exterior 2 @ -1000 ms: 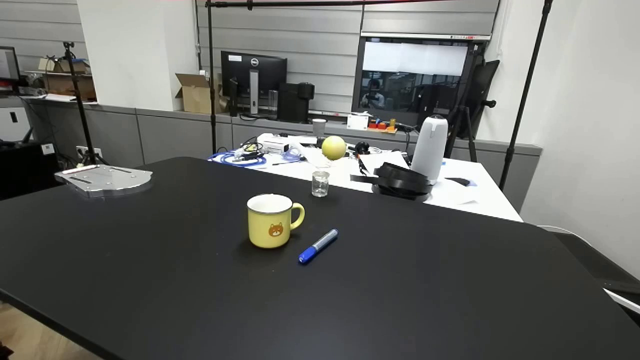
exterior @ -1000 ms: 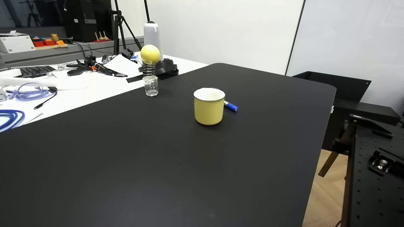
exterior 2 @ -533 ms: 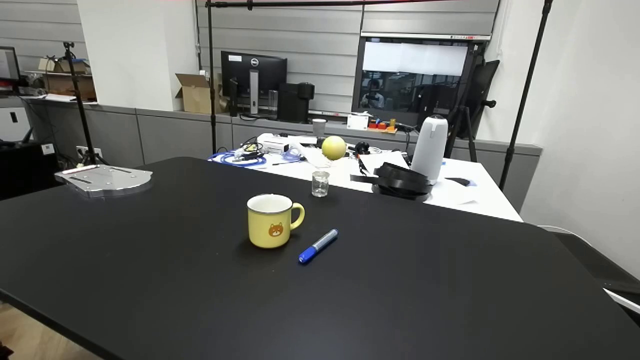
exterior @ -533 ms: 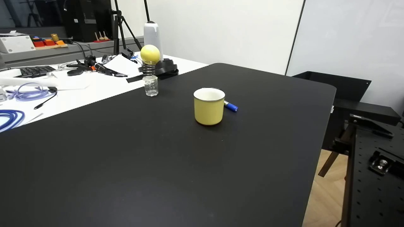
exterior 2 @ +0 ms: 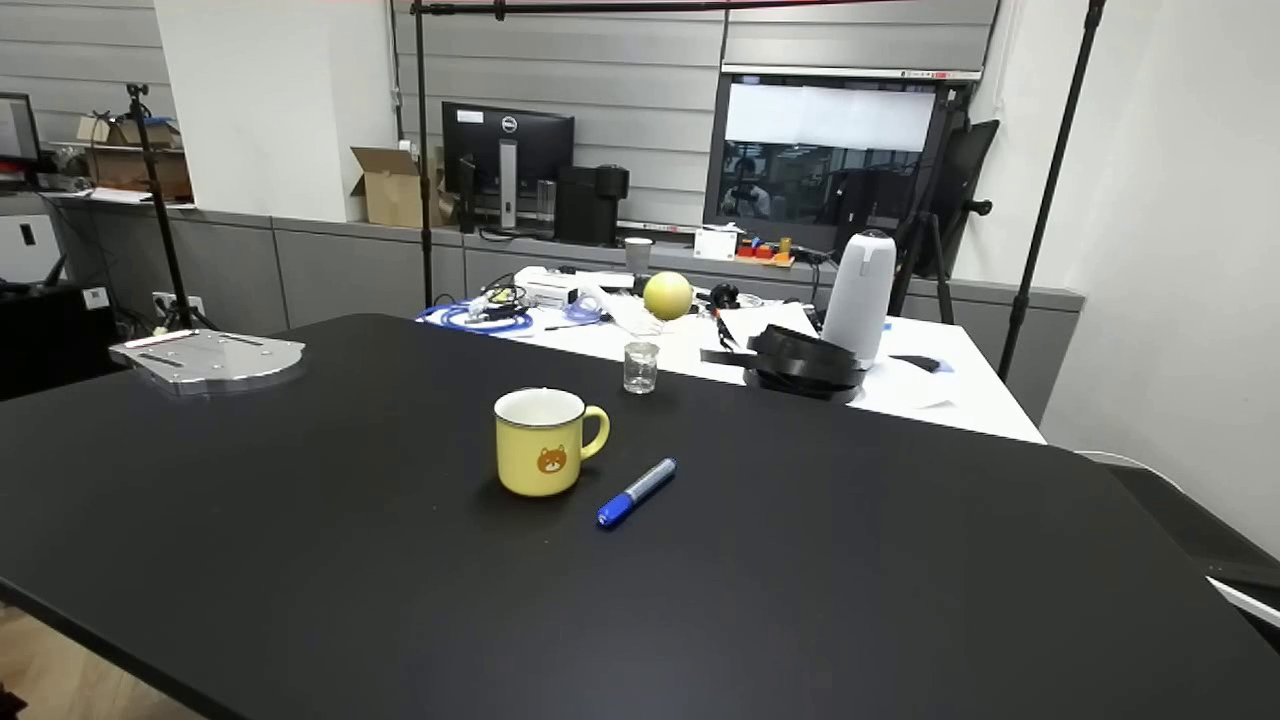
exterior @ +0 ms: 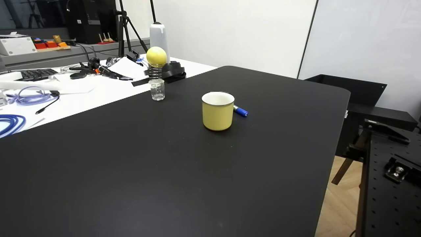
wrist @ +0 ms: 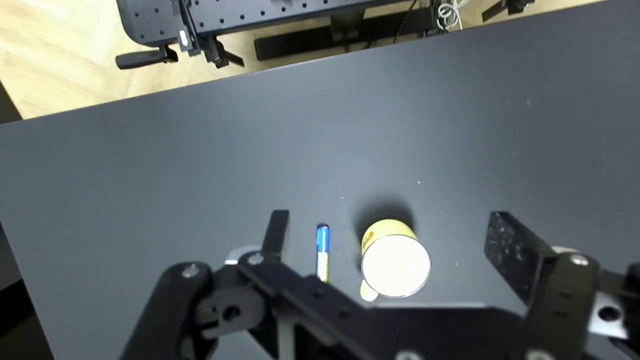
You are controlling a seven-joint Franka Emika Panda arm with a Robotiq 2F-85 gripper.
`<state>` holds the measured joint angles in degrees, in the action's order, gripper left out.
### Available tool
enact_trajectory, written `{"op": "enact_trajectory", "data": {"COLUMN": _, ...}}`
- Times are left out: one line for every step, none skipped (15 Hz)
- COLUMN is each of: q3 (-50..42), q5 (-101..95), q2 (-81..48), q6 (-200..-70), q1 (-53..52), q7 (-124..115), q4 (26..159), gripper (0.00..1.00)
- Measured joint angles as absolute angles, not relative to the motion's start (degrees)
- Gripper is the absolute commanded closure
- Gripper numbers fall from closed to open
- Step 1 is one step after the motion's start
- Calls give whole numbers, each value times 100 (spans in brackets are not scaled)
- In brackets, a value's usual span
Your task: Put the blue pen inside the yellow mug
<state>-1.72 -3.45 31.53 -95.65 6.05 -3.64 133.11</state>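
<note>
Reaching for the pen (exterior 2: 637,493) seems the current step; in an exterior view it lies on the table (exterior 2: 760,620) just right of the mug (exterior 2: 537,460). The tool (wrist: 389,225), spread wide, holds nothing; next, centre over the pen and descend.

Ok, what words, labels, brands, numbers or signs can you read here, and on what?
"DELL": back of the monitor
Too small or blurred to read:
white label on that monitor
marks on the white strip above the window
sticker on the black furniture
keyboard keys
No readable text: yellow mug (animal face), blue marker pen.
</note>
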Motion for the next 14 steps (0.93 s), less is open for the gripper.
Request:
{"op": "enact_trajectory", "data": {"q3": -245, "q5": -345, "q2": 3094, "q6": -9830, "q1": 629, "q7": -359, "q4": 13318, "gripper": 0}}
{"op": "enact_trajectory", "data": {"q3": -351, "q5": -331, "q2": 3005, "q6": -10206, "q1": 667, "q7": -357, "q4": 13332, "gripper": 0}}
{"op": "enact_trajectory", "data": {"q3": -461, "q5": -326, "q2": 2898, "q6": -10642, "q1": 718, "q7": -361, "q4": 13346, "gripper": 0}}
{"op": "enact_trajectory", "data": {"q3": -577, "q5": -320, "q2": 2760, "q6": -11108, "q1": 784, "q7": -362, "q4": 13357, "gripper": 0}}
{"op": "enact_trajectory", "data": {"q3": -687, "q5": -305, "q2": 2593, "q6": -11571, "q1": 849, "q7": -362, "q4": 13362, "gripper": 0}}
{"op": "enact_trajectory", "data": {"q3": -793, "q5": -250, "q2": 2402, "q6": -12001, "q1": 900, "q7": -358, "q4": 13363, "gripper": 0}}
{"op": "enact_trajectory", "data": {"q3": -905, "q5": -102, "q2": 2188, "q6": -12393, "q1": 927, "q7": -339, "q4": 13359, "gripper": 0}}
{"op": "enact_trajectory", "data": {"q3": -1012, "q5": 112, "q2": 1969, "q6": -12717, "q1": 931, "q7": -288, "q4": 13346, "gripper": 0}}
{"op": "enact_trajectory", "data": {"q3": -1105, "q5": 388, "q2": 1744, "q6": -12966, "q1": 925, "q7": -172, "q4": 13319, "gripper": 0}}
{"op": "enact_trajectory", "data": {"q3": -1186, "q5": 695, "q2": 1526, "q6": -13097, "q1": 909, "q7": 10, "q4": 13270, "gripper": 0}}
{"op": "enact_trajectory", "data": {"q3": -1243, "q5": 901, "q2": 1331, "q6": -13152, "q1": 892, "q7": 157, "q4": 13206, "gripper": 0}}
{"op": "enact_trajectory", "data": {"q3": -1266, "q5": 979, "q2": 1199, "q6": -13177, "q1": 884, "q7": 211, "q4": 13143, "gripper": 0}}
{"op": "enact_trajectory", "data": {"q3": -1268, "q5": 1013, "q2": 1132, "q6": -13180, "q1": 877, "q7": 225, "q4": 13101, "gripper": 0}}
{"op": "enact_trajectory", "data": {"q3": -1268, "q5": 1016, "q2": 1111, "q6": -13180, "q1": 866, "q7": 225, "q4": 13072, "gripper": 0}}
